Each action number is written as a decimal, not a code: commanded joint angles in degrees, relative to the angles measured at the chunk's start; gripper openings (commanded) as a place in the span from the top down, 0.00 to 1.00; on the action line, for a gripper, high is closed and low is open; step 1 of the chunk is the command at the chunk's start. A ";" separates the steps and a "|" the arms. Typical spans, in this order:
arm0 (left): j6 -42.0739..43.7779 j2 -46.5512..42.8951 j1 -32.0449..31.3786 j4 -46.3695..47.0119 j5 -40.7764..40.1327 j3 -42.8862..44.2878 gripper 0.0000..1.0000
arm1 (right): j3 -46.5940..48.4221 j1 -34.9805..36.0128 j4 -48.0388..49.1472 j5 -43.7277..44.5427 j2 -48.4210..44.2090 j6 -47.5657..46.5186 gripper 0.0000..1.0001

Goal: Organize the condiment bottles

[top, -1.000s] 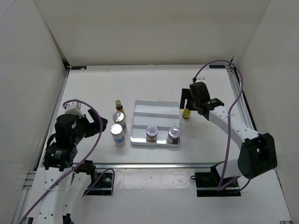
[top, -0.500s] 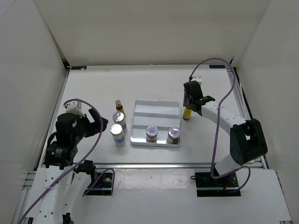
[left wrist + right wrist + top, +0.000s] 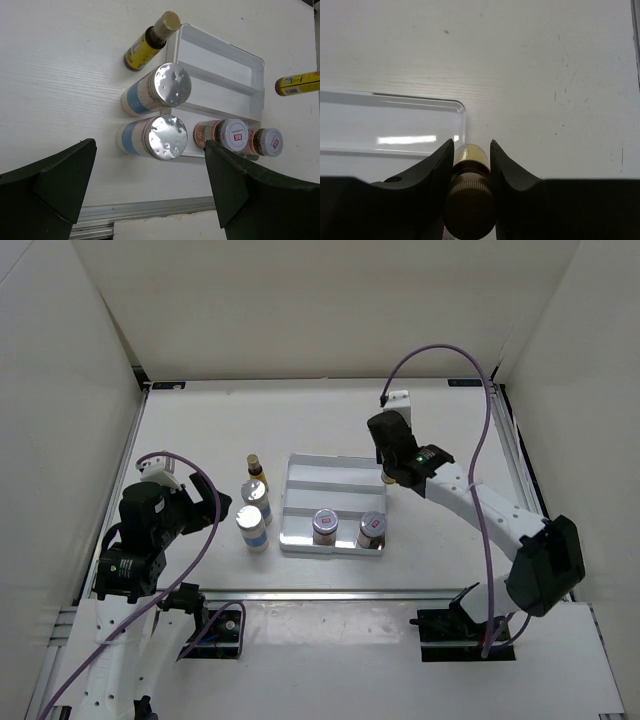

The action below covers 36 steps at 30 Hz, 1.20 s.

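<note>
Table (image 3: 200,425) with tray (image 3: 335,472), six bottles (image 3: 252,528)

Cut off at the right edge of the left wrist view: slim yellow-amber bottle (image 3: 297,84), cap end out of frame. From the right wrist, body mostly hidden behind its own dark cap, between the fingers of the right gripper (image 3: 471,145). Too small to read: red print on the lids of the squat brownish jars (image 3: 235,136).
</note>
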 commanded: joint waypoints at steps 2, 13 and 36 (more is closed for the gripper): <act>-0.24 -0.41 -0.20 -0.04 0.55 -0.11 0.00 | 4.48 4.51 1.24 2.95 -5.69 -1.84 1.00; -0.24 -0.41 -0.20 -0.04 0.55 -0.11 0.00 | 1.41 10.84 7.12 -1.46 -1.05 1.32 1.00; 3.27 3.27 -0.73 1.98 0.01 -0.11 0.00 | 7.62 14.18 -6.47 8.56 1.17 11.17 0.00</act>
